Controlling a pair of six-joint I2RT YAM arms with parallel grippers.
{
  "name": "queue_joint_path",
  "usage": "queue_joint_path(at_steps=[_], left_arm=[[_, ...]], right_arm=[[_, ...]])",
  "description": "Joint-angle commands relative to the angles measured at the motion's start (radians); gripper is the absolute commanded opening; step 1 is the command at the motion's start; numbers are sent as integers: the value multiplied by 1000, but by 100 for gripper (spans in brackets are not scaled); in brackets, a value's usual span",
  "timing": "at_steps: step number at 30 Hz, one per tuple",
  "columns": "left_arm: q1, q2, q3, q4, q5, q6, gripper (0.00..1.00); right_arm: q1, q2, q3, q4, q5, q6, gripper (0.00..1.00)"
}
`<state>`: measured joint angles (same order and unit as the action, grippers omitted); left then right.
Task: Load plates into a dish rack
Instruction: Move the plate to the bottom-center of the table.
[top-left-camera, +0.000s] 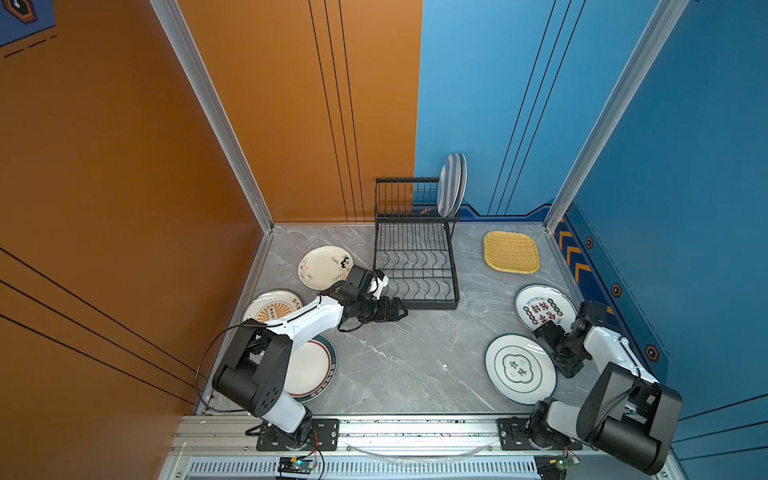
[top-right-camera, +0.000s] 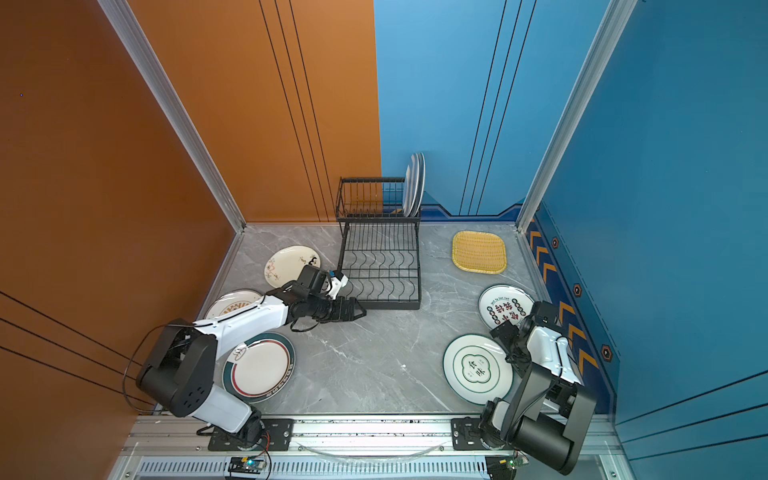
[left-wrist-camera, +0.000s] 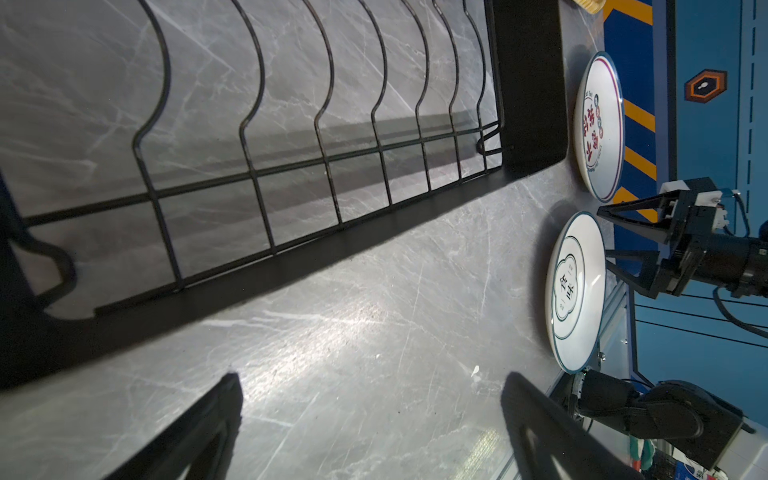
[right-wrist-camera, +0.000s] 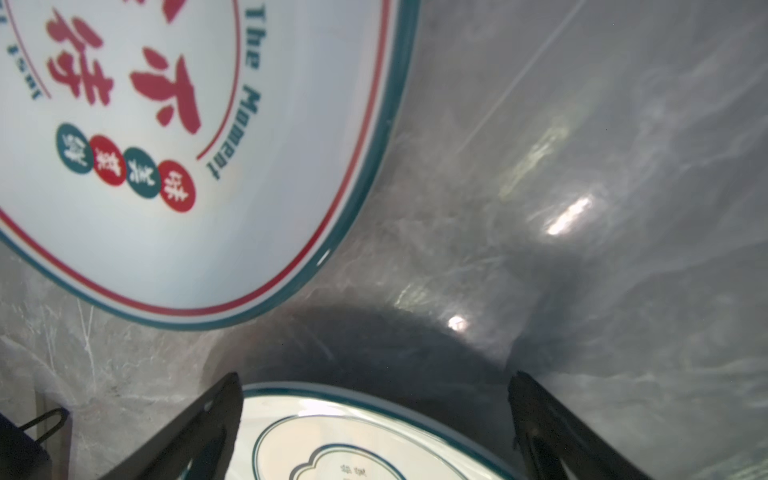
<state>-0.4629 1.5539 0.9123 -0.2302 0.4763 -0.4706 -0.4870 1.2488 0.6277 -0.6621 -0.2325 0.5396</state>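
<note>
Plates lie flat along the grey marble table's side edges, leaving its middle open. Nearest, the right gripper, spread wide and empty, hangs over a white green-rimmed round plate's rim, apparently to pinch it. The left gripper, likewise wide and empty, faces the black wire dish rack's free front slots. Beyond, two blue-striped plates stand upright in its raised tier.

the black wire dish rack holds striped plates upright in its raised rear tier. the left gripper, jaws apart, hovers just beside the rack's front corner; the yellow woven tray lies flat near its other side.
</note>
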Motion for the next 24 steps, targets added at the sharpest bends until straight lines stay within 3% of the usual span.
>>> queue_joint_path(at_steps=[1,14,18,24], left_arm=[[13,-34,-28,18,17,-7,98],[39,-57,-84,32,37,-15,98],[44,-58,-90,34,40,-13,98],[46,-70,-104,32,42,-16,98]], right_arm=[[76,-30,-27,-29,-10,91,100],[528,-46,-62,93,-10,440,100],[651,9,-36,142,-23,493,100],[792,130,23,231,-146,487,100]])
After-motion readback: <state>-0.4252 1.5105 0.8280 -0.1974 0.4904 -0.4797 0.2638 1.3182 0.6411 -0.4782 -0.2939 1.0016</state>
